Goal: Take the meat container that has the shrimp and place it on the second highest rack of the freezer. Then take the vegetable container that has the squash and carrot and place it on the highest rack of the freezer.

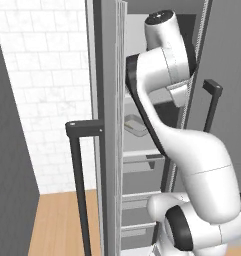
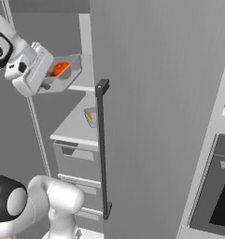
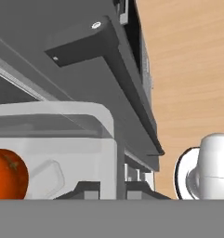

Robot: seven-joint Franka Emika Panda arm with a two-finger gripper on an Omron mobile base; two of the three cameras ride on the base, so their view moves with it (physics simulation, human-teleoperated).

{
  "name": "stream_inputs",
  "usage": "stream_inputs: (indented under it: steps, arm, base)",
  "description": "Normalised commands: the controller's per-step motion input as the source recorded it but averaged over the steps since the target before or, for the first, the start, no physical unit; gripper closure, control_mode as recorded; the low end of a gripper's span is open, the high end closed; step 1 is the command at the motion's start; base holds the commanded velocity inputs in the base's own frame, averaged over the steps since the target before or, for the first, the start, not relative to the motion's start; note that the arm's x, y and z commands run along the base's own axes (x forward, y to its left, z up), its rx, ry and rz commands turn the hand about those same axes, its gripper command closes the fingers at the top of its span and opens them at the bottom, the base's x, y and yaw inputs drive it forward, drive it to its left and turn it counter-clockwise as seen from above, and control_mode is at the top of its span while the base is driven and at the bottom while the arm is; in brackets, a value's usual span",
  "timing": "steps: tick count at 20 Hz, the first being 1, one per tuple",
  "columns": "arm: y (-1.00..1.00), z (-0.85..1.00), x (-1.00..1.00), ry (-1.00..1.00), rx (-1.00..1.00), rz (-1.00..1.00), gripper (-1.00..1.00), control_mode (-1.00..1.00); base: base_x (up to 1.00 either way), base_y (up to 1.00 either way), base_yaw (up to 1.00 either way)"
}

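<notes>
Up beside the grey freezer's (image 2: 146, 116) highest rack (image 2: 83, 87), the jaws (image 2: 45, 80) grip the clear vegetable container (image 2: 62, 72) of orange squash and carrot (image 2: 60, 68) by its near rim, keeping it level for shelving.

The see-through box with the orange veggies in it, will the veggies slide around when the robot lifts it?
Probably a little. The vegetable container looks stiff with smooth clear walls, and it's roughly level in the gripper, but the round orange pieces could roll. Its walls should keep them in.
</notes>
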Motion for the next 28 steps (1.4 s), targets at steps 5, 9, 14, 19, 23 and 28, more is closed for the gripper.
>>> stream_inputs:
  steps: [5,9,14,19,23,28]
  arm:
    - [0.00,-0.21,0.58,0.06,0.00,-0.06,1.00,-1.00]
    - [0.00,-0.13,0.74,0.05,0.00,-0.05,1.00,-1.00]
    - [0.00,-0.12,0.74,0.05,0.00,-0.04,1.00,-1.00]
    - [0.00,-0.12,0.66,0.03,0.00,-0.03,1.00,-1.00]
    - [-0.02,-0.09,0.67,0.02,0.00,-0.03,1.00,-1.00]
    - [0.00,-0.04,0.74,0.02,0.00,-0.05,1.00,-1.00]
  base:
    - [0.00,0.00,0.00]
    - [0.00,0.00,0.00]
    - [0.00,0.00,0.00]
    - [0.00,0.00,0.00]
    - [0.00,0.00,0.00]
    - [0.00,0.00,0.00]
